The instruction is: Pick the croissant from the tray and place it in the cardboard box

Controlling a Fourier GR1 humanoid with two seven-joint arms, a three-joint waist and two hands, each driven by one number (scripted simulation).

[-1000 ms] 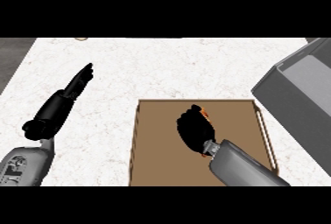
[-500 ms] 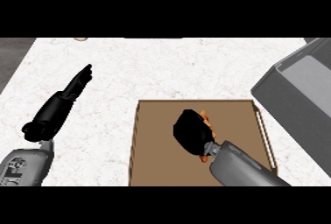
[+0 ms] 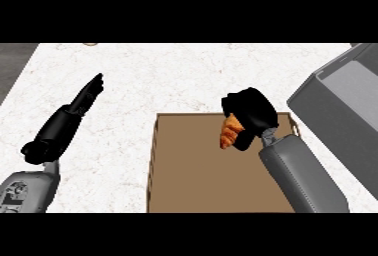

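Observation:
My right hand [image 3: 251,111] is curled round an orange-brown croissant [image 3: 229,133], which hangs below its fingers above the far edge of the brown tray [image 3: 199,180]. The croissant is off the tray's floor, partly hidden by the hand. The grey box [image 3: 347,110] stands at the right edge, its open inside facing up, a short way right of the hand. My left hand [image 3: 87,92] rests open over the white counter at the left, fingers straight and pointing away.
White marbled counter [image 3: 170,75] spreads behind and left of the tray. A small round object [image 3: 90,44] sits at the counter's far edge. The dark floor shows at the upper left corner.
My right hand has closed on the croissant and lifted it from the tray's middle, moving up and toward the far right. The left hand has stayed still.

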